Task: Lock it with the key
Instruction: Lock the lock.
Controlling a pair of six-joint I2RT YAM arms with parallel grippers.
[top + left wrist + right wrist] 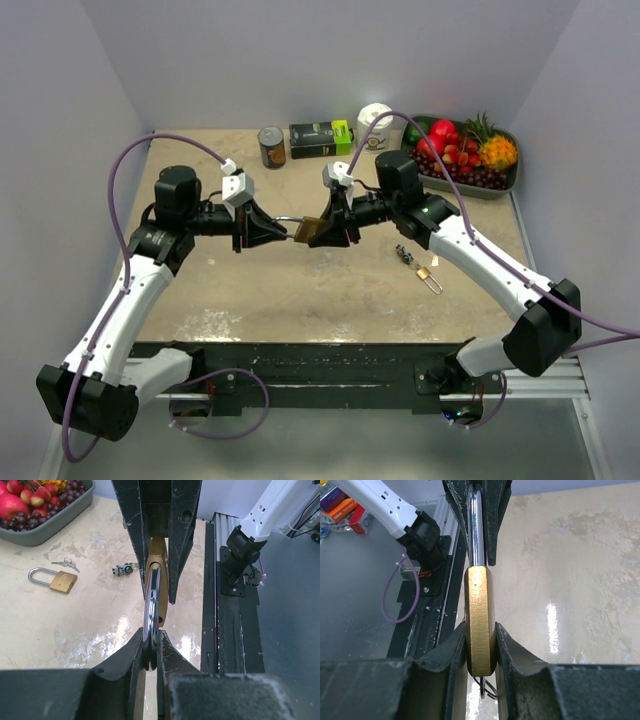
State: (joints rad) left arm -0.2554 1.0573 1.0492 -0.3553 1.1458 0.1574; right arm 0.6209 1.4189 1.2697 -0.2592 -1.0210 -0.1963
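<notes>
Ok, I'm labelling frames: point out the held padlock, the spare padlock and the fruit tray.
held padlock (pixel 480 620), right wrist view, on its brass body.
spare padlock (pixel 62 581), left wrist view, on its brass body.
fruit tray (pixel 55 524), left wrist view, on its grey outer wall.

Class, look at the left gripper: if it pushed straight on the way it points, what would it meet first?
The left gripper grips the padlock's shackle, so it would meet the brass body first, with the right gripper clamped on it just beyond.
</notes>
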